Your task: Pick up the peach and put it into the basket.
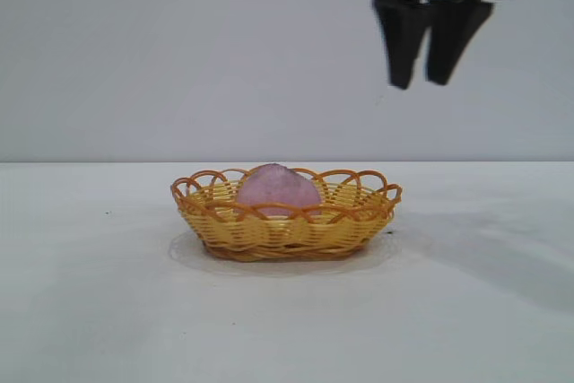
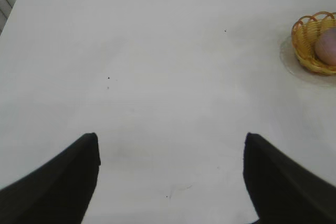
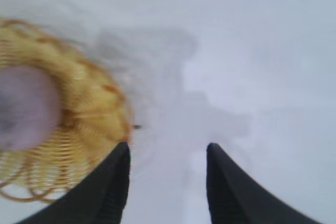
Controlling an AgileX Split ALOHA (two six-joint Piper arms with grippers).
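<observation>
With the peach sitting inside the basket, placement looks done. Right gripper hangs high above the basket's right side, jaws slightly apart and empty, likely clearing. Left gripper is spread wide over bare table, idle.

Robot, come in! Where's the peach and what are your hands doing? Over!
Peach in the basket. Right gripper open, empty, high above the basket's right. Left gripper open, empty, over bare table. Nothing blocking.
</observation>
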